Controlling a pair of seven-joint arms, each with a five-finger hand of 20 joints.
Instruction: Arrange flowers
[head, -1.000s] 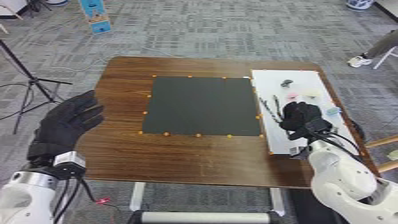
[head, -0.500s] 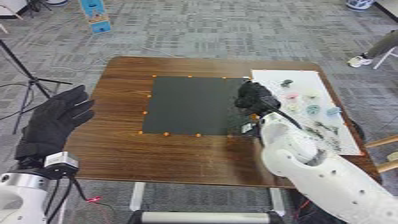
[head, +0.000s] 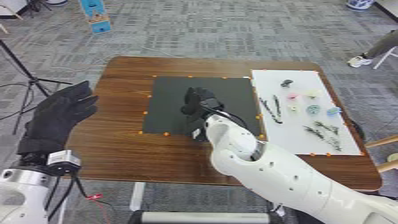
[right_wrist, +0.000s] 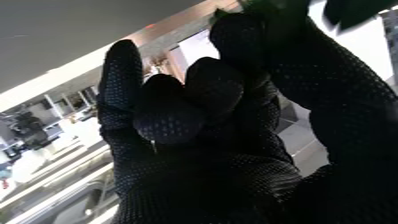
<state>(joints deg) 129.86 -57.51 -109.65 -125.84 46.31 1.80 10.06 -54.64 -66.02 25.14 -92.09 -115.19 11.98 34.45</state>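
Observation:
Over the middle of the black mat (head: 164, 112) is my right hand (head: 201, 101). In the right wrist view, the thumb and a finger of my right hand (right_wrist: 200, 165) pinch a green leafy piece (right_wrist: 265, 7); its far part is cut off. My left hand (head: 55, 119) is open beside the table's left edge, away from the flowers. On the white board (head: 289, 142) lie a pink flower (head: 292, 95), a pale yellow one (head: 312, 93), a teal one (head: 313, 109), a blue one (head: 333, 111), a dark piece (head: 286, 83), dark stems (head: 266, 105) and green sprigs (head: 314, 132).
Small orange markers (head: 166, 134) line the mat on the brown table (head: 124, 155). A black stand (head: 34, 80) rises on the floor to the left. Wooden chair parts (head: 384, 141) stand close to the table's right side.
My right hand has swung left from the white board, across the mat's right edge, to the mat's middle. The flowers and stems its arm covered are visible again. The left hand has shifted slightly.

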